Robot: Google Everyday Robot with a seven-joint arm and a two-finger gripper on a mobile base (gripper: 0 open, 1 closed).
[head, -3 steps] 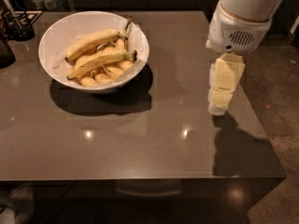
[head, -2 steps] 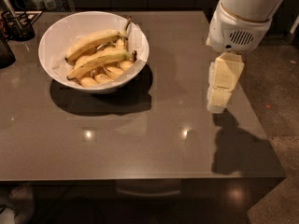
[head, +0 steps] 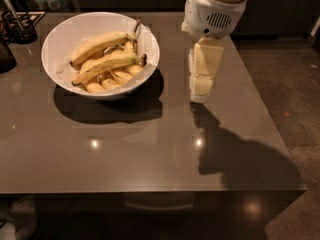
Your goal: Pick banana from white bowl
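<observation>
The white bowl (head: 56, 39) stands at the back left of the grey table (head: 150, 149). It holds several yellow bananas (head: 102, 61) piled together, stems pointing right. My gripper (head: 200, 93) hangs from the white arm housing (head: 215, 9) to the right of the bowl. It points down at the tabletop, level with the bowl's right rim and about a hand's width from it. It holds nothing that I can see.
A dark holder with utensils (head: 17, 24) stands at the table's far left corner. The table's right edge (head: 270, 119) drops to a speckled floor. The front edge runs along the bottom.
The arm and gripper have shifted left, closer to the bowl. The bowl and bananas have not moved.
</observation>
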